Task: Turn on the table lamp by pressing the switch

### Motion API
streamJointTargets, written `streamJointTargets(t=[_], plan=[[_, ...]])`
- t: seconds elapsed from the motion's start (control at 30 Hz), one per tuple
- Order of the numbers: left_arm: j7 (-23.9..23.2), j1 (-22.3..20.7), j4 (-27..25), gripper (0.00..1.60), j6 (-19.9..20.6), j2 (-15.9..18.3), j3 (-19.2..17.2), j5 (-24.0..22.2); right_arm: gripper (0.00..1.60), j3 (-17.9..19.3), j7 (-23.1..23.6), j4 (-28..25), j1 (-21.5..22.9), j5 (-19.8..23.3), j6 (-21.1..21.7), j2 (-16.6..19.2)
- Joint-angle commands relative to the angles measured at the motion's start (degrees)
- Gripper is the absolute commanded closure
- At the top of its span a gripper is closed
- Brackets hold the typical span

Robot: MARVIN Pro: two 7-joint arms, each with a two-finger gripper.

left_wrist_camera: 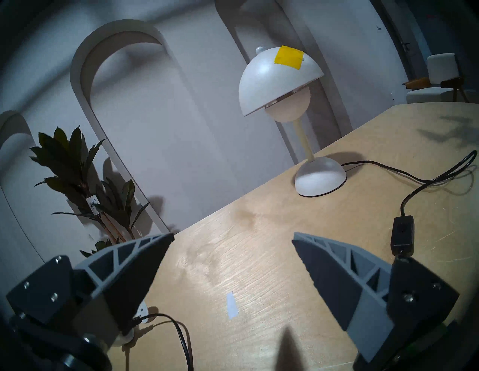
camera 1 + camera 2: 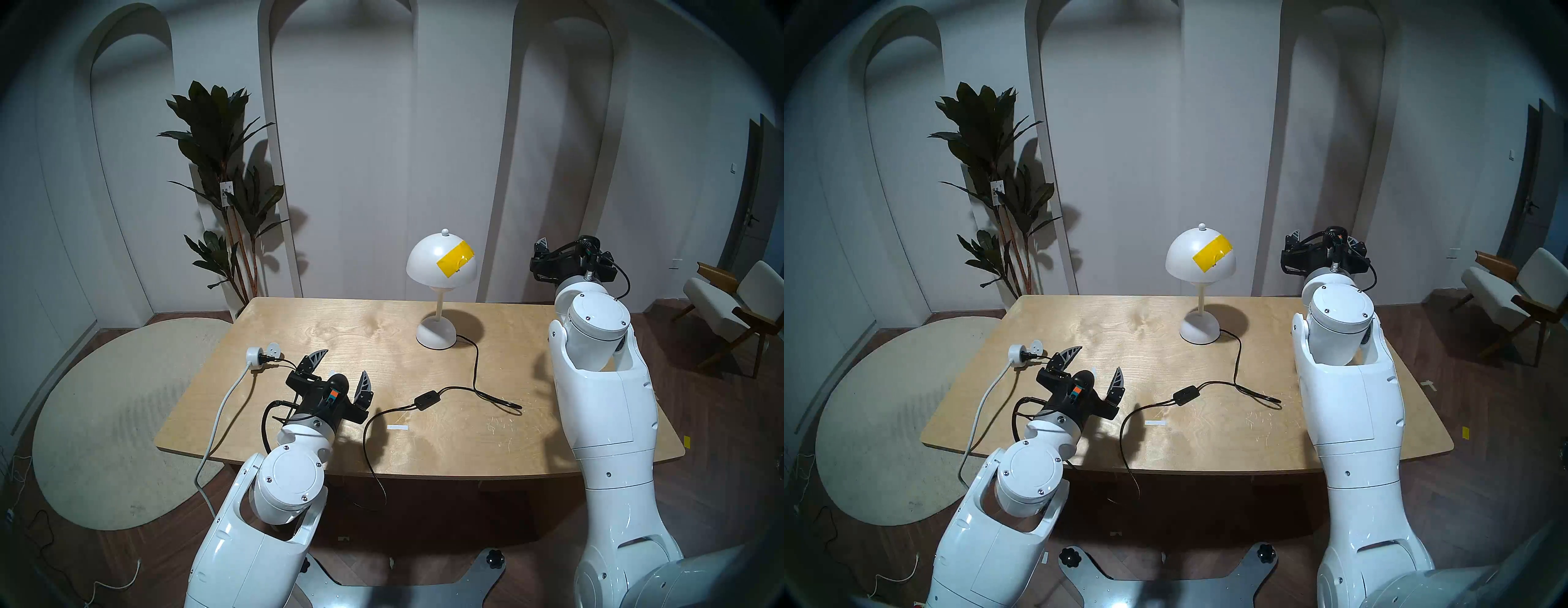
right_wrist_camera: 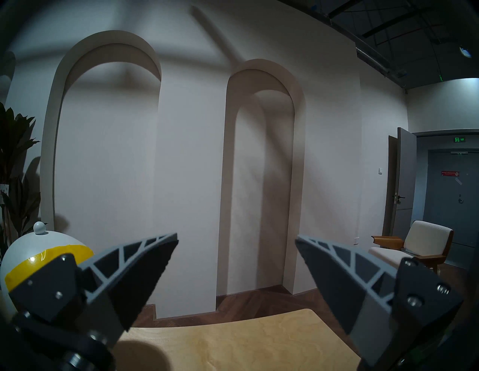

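Note:
The white table lamp point(image 2: 441, 263) with yellow tape on its dome stands unlit at the back middle of the wooden table point(image 2: 271, 424). It also shows in the left wrist view point(image 1: 274, 80) and the right wrist view point(image 3: 39, 248). Its black cord runs forward to the small black switch point(image 2: 426, 399), which lies flat near the table's middle front point(image 1: 402, 237). My left gripper point(image 2: 343, 363) is open and empty, hovering low to the left of the switch and apart from it. My right gripper point(image 2: 1327, 238) is open and empty, raised right of the lamp shade, facing the wall point(image 3: 237, 237).
A round white power socket point(image 2: 254, 353) with a grey cable sits at the table's left edge, behind my left gripper. A white tape strip point(image 2: 397, 427) lies in front of the switch. The black cord point(image 2: 369, 450) hangs over the front edge. A plant point(image 2: 220, 170) stands back left, a chair point(image 2: 729, 305) right.

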Motion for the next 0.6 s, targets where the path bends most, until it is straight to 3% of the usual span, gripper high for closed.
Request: streamJointTargets(t=[0.0,0.3,0.37,0.4,0.43,0.47,0.57], plan=[[-1.8,-6.7,-2.0,0.0,1.2,0.5,2.4,3.0,0.0,0.0,0.2,-1.0,1.0,0.0,-0.4,0.2],[-5.1,-10.9,-2.3,0.0,4.3,0.1,7.9,12.5,0.0,-0.2,0.0,-1.0,1.0,0.3,-0.4,0.5],[-5.2,-14.0,-0.5,0.0,6.4,0.4,10.4,15.0,0.0,-0.2,0.0,-1.0,1.0,0.3,-0.4,0.5],[-5.0,-11.6,-1.4,0.0,6.5,-1.3,10.0,18.1,0.0,-0.2,0.0,-1.0,1.0,0.4,-0.4,0.6],[-5.1,-14.8,0.6,0.0,7.8,-0.3,11.8,18.2,0.0,-0.2,0.0,-1.0,1.0,0.4,-0.4,0.6],[-4.8,-13.1,0.2,0.0,8.1,-2.0,11.5,20.6,0.0,-0.2,-0.1,-1.0,1.0,0.4,-0.4,0.6],[-4.1,-16.0,3.0,0.0,10.1,-2.9,14.0,23.9,0.0,-0.3,-0.1,-0.9,1.0,0.5,-0.4,0.7]])
